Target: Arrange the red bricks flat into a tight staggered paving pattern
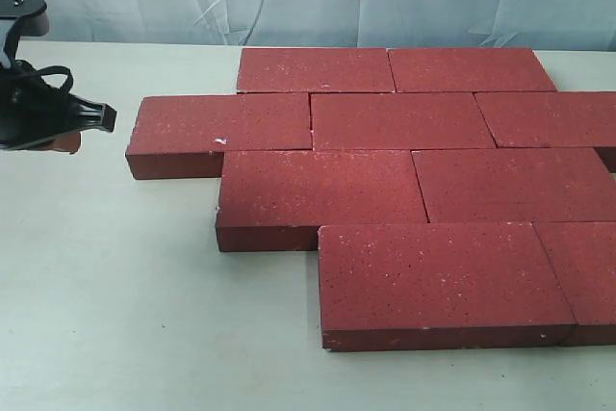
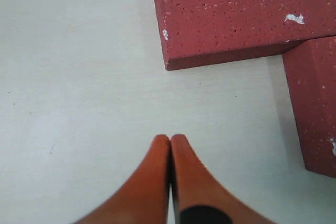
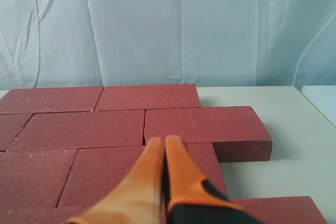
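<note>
Pale tabletop (image 1: 115,286) holds the red bricks (image 1: 404,122) near the left pincer (image 2: 170,140), pressed together.

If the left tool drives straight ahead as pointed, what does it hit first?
Likely the corner of the leftmost brick, second row from the back. The shut left tool aims at it, though its height is unclear.
</note>
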### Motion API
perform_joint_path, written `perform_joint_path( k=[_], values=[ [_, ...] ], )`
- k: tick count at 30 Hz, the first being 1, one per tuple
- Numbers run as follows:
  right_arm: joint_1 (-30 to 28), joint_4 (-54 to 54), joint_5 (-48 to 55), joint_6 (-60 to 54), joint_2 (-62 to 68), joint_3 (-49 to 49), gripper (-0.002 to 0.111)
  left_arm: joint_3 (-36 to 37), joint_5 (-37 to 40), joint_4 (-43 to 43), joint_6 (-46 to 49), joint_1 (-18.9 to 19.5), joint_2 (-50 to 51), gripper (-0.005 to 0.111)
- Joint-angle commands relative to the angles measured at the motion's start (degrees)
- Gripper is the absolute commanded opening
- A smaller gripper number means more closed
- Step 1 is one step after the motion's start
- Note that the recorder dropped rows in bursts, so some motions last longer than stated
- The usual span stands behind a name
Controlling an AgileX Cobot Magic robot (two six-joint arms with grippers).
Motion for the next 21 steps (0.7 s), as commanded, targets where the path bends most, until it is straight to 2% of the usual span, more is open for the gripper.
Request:
perform_joint_path(
  k=[1,8,11,21],
  values=[
    [-0.3,-0.11,-2.79,-0.38,-0.35,2.87,-0.001,0.23,-1.05,-0.1,-0.1,0.1,-0.54,0.0],
    [-0.3,-0.11,-2.82,-0.38,-0.35,7.64,-0.001,0.23,-1.05,-0.1,-0.1,0.1,-0.54,0.0],
    [-0.3,-0.11,-7.67,-0.38,-0.35,9.96,-0.001,0.23,-1.05,-0.1,-0.1,0.1,-0.54,0.0],
    [-0.3,-0.11,-10.09,-0.38,-0.35,16.53,-0.001,0.23,-1.05,-0.1,-0.1,0.1,-0.54,0.0]
  ],
)
